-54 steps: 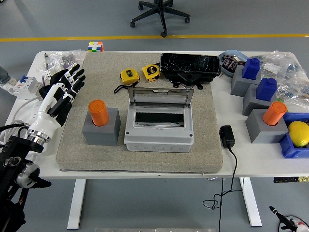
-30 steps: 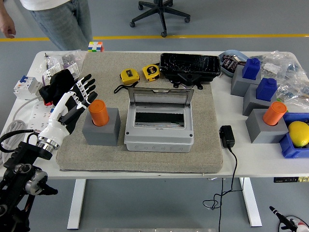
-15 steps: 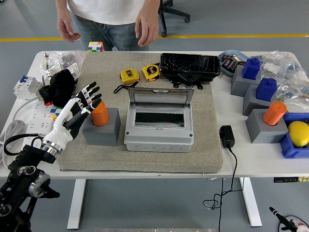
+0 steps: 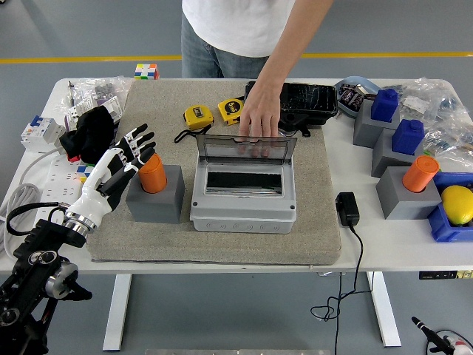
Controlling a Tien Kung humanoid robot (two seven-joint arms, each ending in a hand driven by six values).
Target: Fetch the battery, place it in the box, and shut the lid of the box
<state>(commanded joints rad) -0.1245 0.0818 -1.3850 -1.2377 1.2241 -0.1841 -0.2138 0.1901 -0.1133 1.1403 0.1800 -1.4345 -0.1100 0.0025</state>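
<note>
left hand (image 4: 122, 164): fingers spread, holding nothing — palm turned toward the battery, just beside it on its left. Open like this so I can wrap the cylinder from the side; looks like approach, not yet a grasp.
right hand: at the bottom-right corner of the view, below the table edge.
battery (image 4: 153, 172): orange cylinder standing upright in a grey holder block (image 4: 154, 198) on the mat, left of the box. Upright in the block leaves the upper part exposed — that's the only part I can close around.
box (image 4: 244, 194): grey enclosure at mat centre, lid (image 4: 246, 148) tipped up at the far edge, dark slot in the body open to me. Lid up is why the drop-in is possible at all.
person's hand (image 4: 260, 118): reaching in from the far side, fingers resting on the top edge of the lid. My read — steadying it or holding it open; can't tell which.
mat (image 4: 148, 235): beige pad under block and box, probably to stop them sliding when I pull.
step: fetch, early. Placing and lid closing both undone.
next move needs: fingers around the exposed orange body, straight lift out of the block, then carry right over the slot.
risk: block may lift along with the battery if it sits tight; the person's hand is on the lid I must close later.
</note>
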